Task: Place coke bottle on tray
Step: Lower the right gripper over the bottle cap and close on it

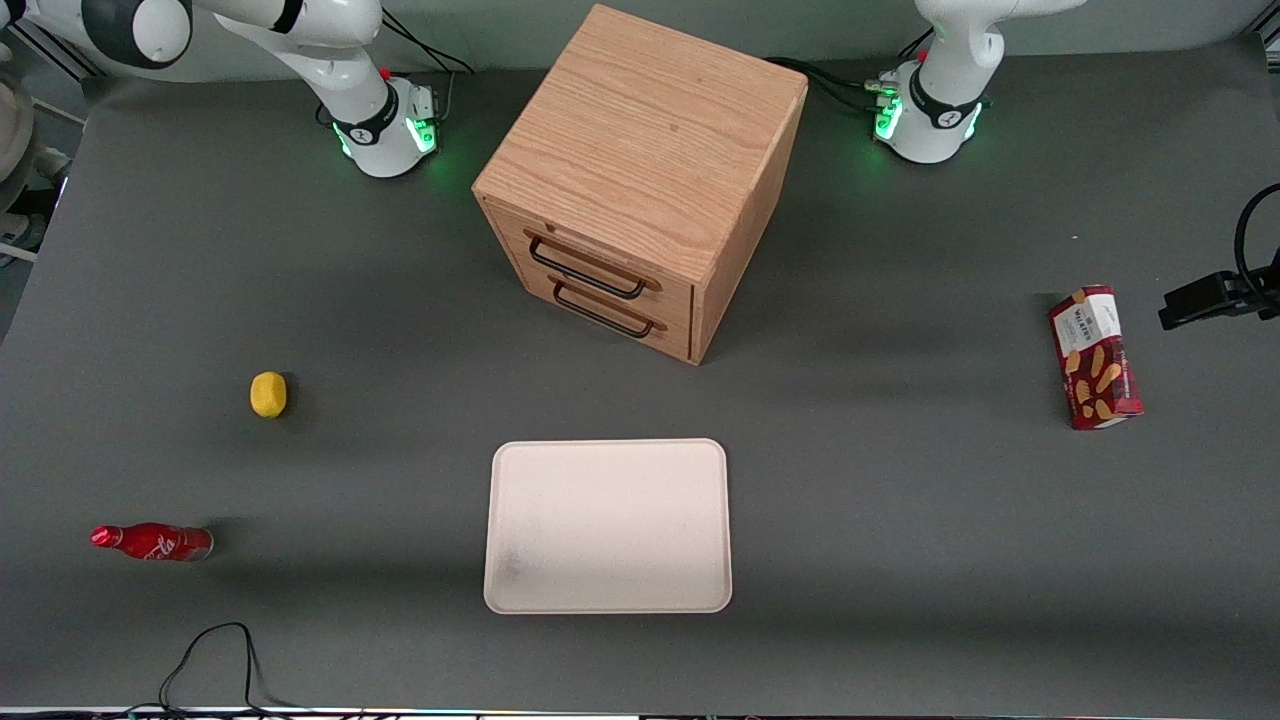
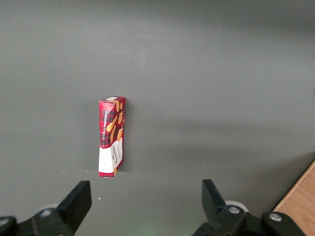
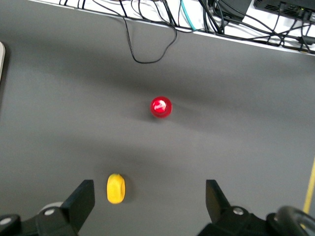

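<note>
A: Where stands the coke bottle (image 1: 152, 541)?
B: Upright on the table (image 1: 900, 520), toward the working arm's end, at about eight o'clock from the tray (image 1: 607, 525), well apart; nearer to the front camera than the lemon (image 1: 268, 394).
A: And the gripper (image 3: 150, 201)?
B: High above the lemon, fingers spread wide, holding nothing.

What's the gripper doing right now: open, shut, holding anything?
Gripper: open, holding nothing, fingers spread high above the table, looking down on the coke bottle and the lemon.
</note>
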